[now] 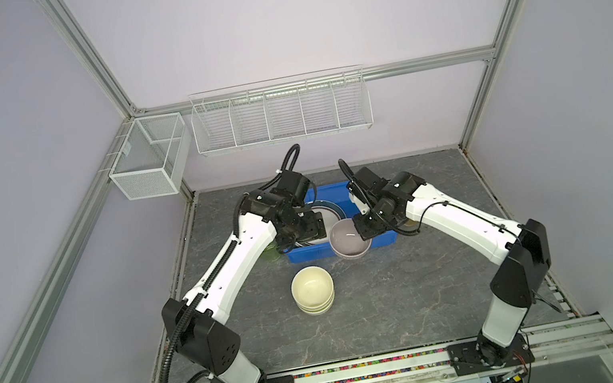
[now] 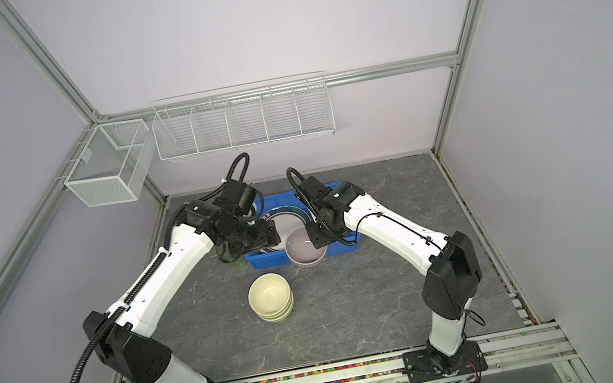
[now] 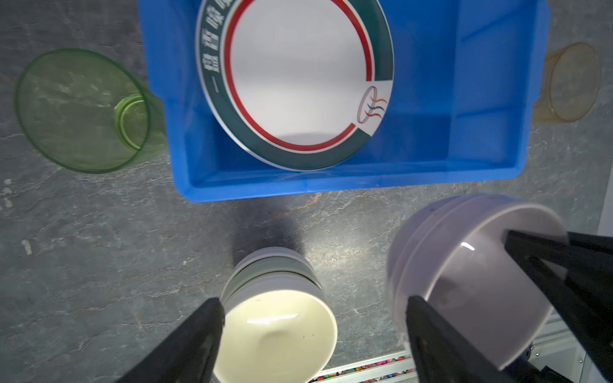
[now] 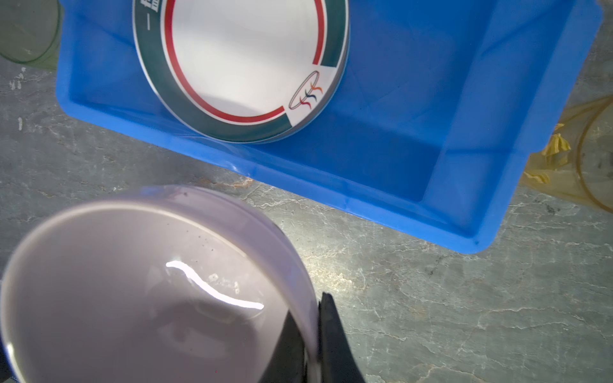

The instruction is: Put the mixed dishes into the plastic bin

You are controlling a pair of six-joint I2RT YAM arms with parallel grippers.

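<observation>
The right claw (image 4: 313, 320) pinches a small round lilac bowl (image 4: 149, 298) by its rim near the bright blue plastic bin (image 4: 398, 212); the left claw (image 3: 313, 306) gapes wide, empty.

white chinese characters (image 3: 212, 56) (none legible) on the teal-rimmed plate (image 3: 298, 66).

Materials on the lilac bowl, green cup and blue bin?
Lilac round bowl: glossy, opaque, probably melamine or glazed ceramic; sharp highlight streak.
Translucent green cup: tinted plastic, likely; its base shows through the wall.
Blue rectangular bin: moulded plastic, semi-gloss, soft reflections.
</observation>
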